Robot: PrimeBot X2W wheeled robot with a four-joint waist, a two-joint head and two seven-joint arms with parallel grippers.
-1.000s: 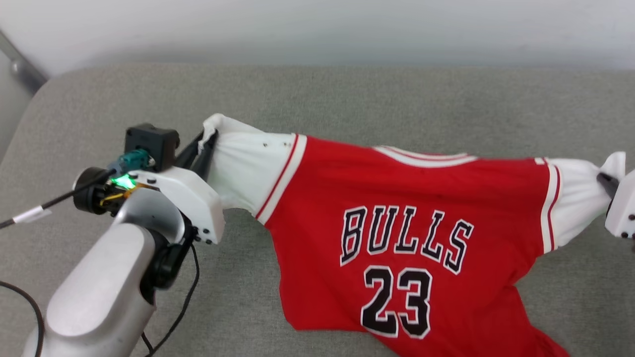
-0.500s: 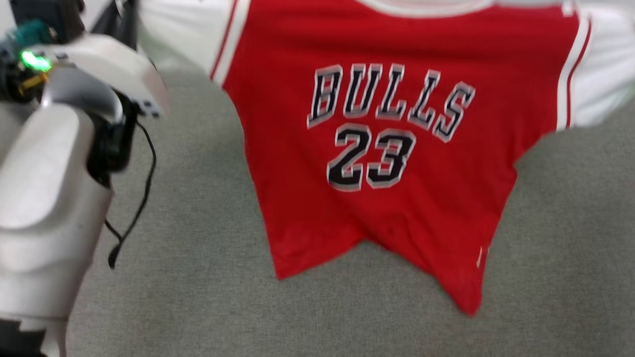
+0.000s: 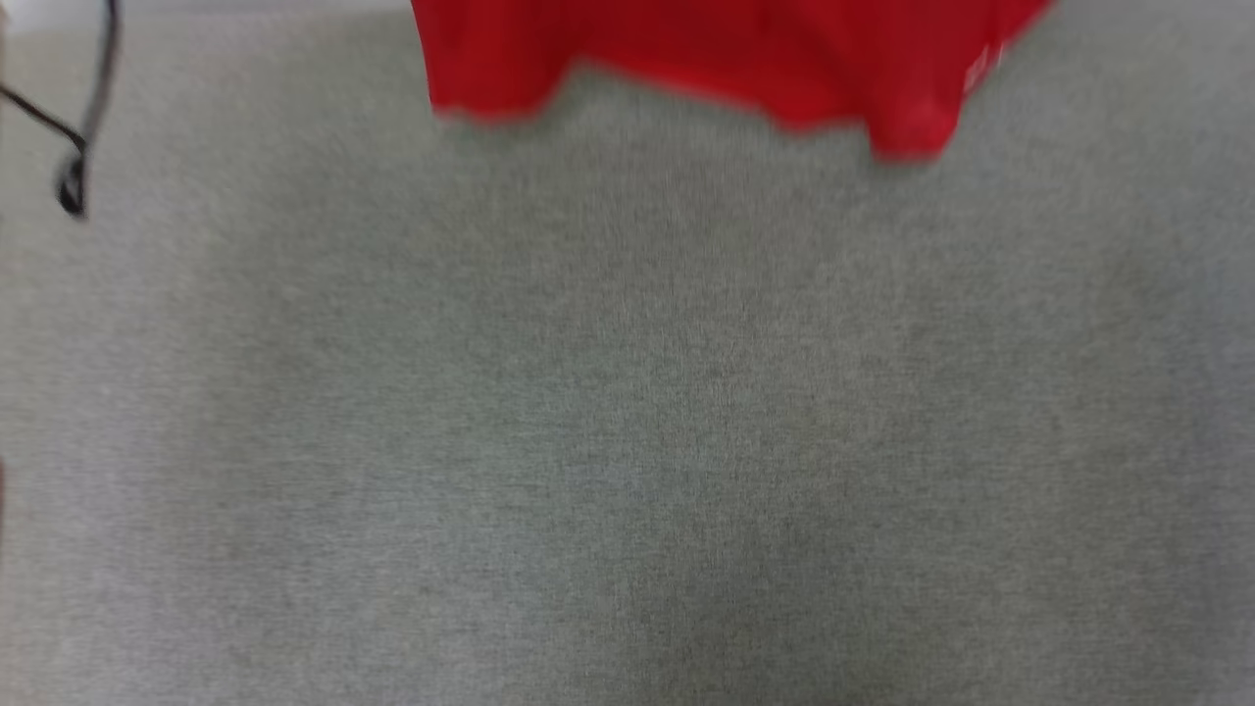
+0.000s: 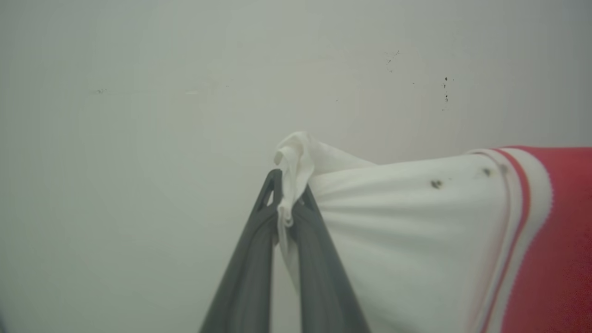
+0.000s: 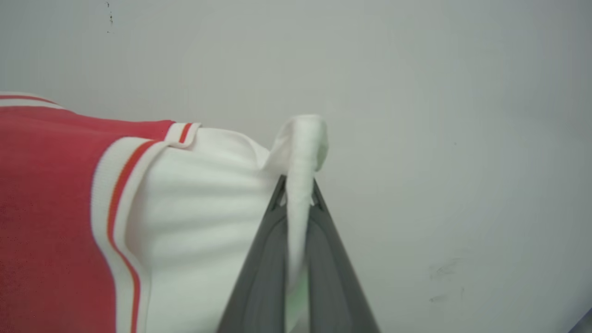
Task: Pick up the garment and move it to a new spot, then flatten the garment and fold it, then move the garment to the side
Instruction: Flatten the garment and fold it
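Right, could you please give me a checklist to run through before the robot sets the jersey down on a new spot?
1. Left gripper shut on a white sleeve tip of the jersey: ok.
2. Right gripper shut on the other sleeve tip: ok.
3. Fabric pulled taut between both grips: ok, both sleeves look stretched.
4. Hem lifted off the grey surface: cannot tell, the head view is blurred.
5. Black cable apart from the jersey: ok, it hangs at the head view's left edge.
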